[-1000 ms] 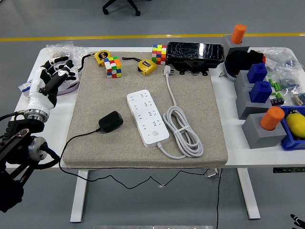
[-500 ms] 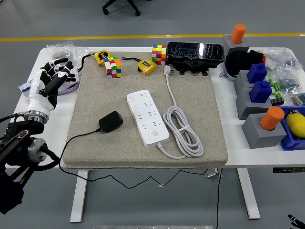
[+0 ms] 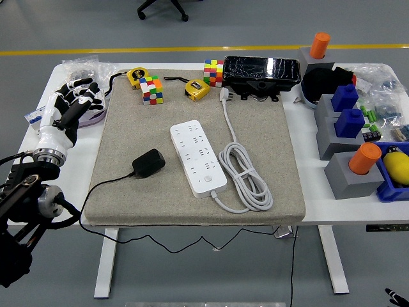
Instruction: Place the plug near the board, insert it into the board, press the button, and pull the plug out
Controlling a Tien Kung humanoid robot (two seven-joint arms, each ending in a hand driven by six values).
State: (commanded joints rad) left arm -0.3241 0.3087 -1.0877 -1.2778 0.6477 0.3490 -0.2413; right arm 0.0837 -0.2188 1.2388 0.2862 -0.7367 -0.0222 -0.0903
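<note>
White table (image 3: pixel 307 211) carried a grey mat (image 3: pixel 128 134); white power strip (image 3: pixel 197 157) lay mid-mat, its coiled cord (image 3: pixel 246 176) just right of it. Black plug adapter (image 3: pixel 148 163) lay on the mat just left of the strip, not touching it. Left hand (image 3: pixel 69 110) hovered over the table's left edge, fingers partly curled, holding nothing

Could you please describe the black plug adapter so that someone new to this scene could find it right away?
Start at the grey felt mat covering the table's middle. Left of the white power strip lies the black plug adapter, trailing a thin black cord off the mat's near edge. It is the mat's only black plug.
</note>
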